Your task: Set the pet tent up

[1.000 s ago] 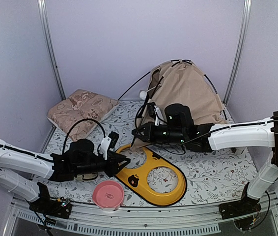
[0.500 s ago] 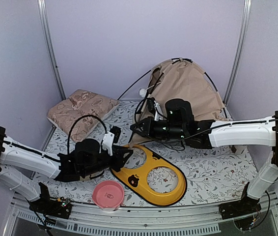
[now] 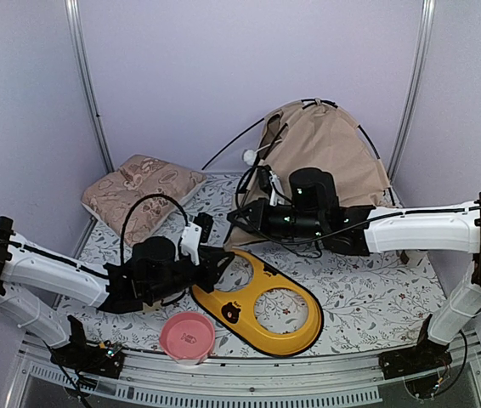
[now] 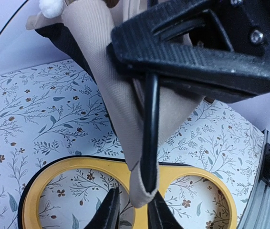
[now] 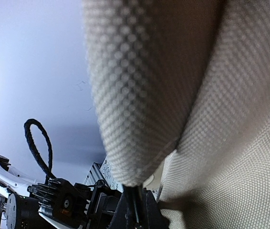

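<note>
The beige fabric pet tent with thin black poles [image 3: 325,157] stands half-raised at the back right of the floral-patterned counter [image 3: 368,297]; the step in hand seems to be fixing one corner. The right end effector [image 3: 239,223] is clenched on the tent's front corner, where pole and fabric sleeve meet; the left end effector [image 4: 131,206] sits just under that sleeve end, fingers slightly apart, perhaps touching it; grasp unclear. Next, the pole tip must seat in the corner, with the yellow two-hole bowl holder [image 3: 262,306] just beside.

Floral pillow [image 3: 141,194]; yellow tray [image 3: 262,310]; pink bowl [image 3: 187,336]
</note>
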`<state>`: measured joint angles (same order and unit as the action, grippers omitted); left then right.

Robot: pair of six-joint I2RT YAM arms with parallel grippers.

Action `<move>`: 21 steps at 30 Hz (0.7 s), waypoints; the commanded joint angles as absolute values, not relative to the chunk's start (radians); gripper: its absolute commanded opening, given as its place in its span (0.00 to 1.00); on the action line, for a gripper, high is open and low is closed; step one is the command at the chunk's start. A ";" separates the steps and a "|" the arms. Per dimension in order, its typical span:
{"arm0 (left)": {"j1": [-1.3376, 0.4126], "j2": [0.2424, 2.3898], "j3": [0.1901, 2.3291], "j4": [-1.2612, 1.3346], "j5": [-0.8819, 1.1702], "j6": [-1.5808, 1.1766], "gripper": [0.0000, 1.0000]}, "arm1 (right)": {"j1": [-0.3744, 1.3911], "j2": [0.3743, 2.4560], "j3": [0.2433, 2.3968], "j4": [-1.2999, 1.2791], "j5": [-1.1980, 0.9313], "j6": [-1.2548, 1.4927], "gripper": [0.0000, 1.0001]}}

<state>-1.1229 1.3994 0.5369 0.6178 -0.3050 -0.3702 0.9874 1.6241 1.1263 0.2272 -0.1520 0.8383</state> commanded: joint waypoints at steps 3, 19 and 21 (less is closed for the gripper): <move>-1.138 1.404 0.566 0.656 -0.320 -0.349 0.19 | 0.987 1.591 1.155 0.241 -0.156 0.856 0.00; -1.180 1.390 0.562 0.607 -0.362 -0.320 0.00 | 0.965 1.563 1.121 0.156 -0.020 0.786 0.00; -1.189 1.381 0.560 0.589 -0.362 -0.310 0.00 | 0.964 1.561 1.121 0.134 0.011 0.760 0.00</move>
<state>-1.1587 1.4063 0.5514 0.6235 -0.3492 -0.3412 0.9829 1.6043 1.1248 0.1757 -0.1146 0.8124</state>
